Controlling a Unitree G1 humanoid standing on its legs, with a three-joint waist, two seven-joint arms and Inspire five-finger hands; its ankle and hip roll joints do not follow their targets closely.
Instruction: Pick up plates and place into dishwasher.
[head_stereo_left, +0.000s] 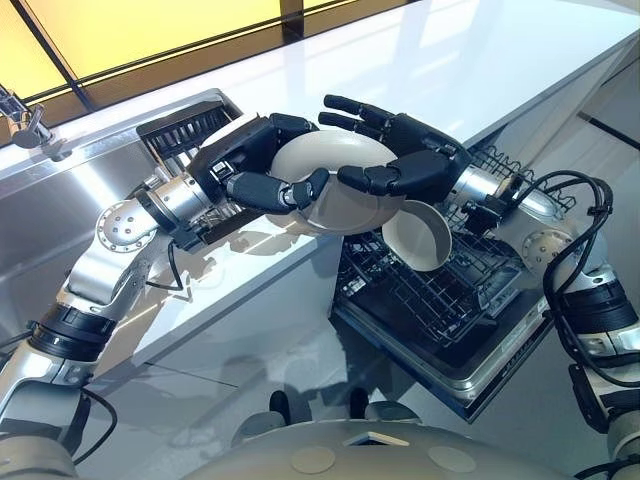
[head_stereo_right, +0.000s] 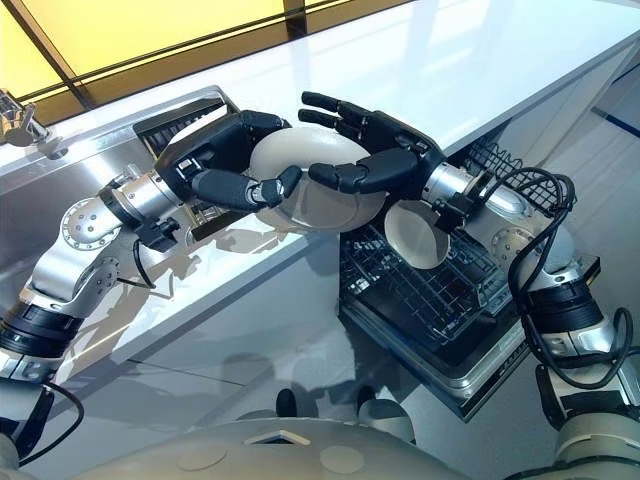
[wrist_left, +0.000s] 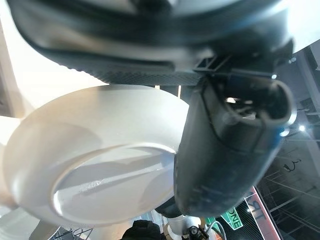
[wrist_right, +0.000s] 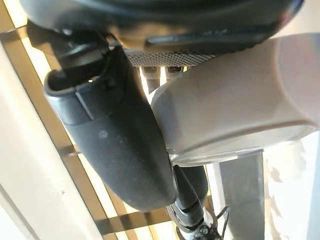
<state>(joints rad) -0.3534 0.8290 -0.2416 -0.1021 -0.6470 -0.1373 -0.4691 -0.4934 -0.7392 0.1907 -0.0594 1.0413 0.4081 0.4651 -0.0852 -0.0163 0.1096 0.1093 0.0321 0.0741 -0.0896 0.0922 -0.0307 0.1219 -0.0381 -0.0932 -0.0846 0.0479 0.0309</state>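
Overhead, the broad glossy white countertop (head_stereo_left: 450, 60) is seen running across the scene, with a brushed stainless-steel sink and drainboard (head_stereo_left: 60, 200) set into it on the robot's left. A black ribbed grille (head_stereo_left: 185, 130) is seen at the sink's far corner. Below the counter's front edge, on the robot's right, a dark wire dishwasher rack (head_stereo_left: 440, 300) is pulled out over the open door. Its near rows of tines are seen unoccupied.

A round cream ceramic plate (head_stereo_left: 325, 160) is held in the air between both hands, just above the counter's front edge and beside the rack's near corner. It is smooth and matt, with a shallow well and a raised foot ring on one face, and it is tilted. The left hand (head_stereo_left: 245, 160) is closed on the plate's left rim, its fingers curled under and its thumb laid over the edge. The right hand (head_stereo_left: 420, 155) is open against the opposite rim, its fingers arched over the top and its thumb pressed across the front. A gap is seen between the plate and the counter beneath it.

A second cream round dish (head_stereo_left: 420, 235) is stood on edge in the rack, below the right wrist and apart from the held plate. A small chrome tap (head_stereo_left: 30, 125) is seen at the sink's far left.
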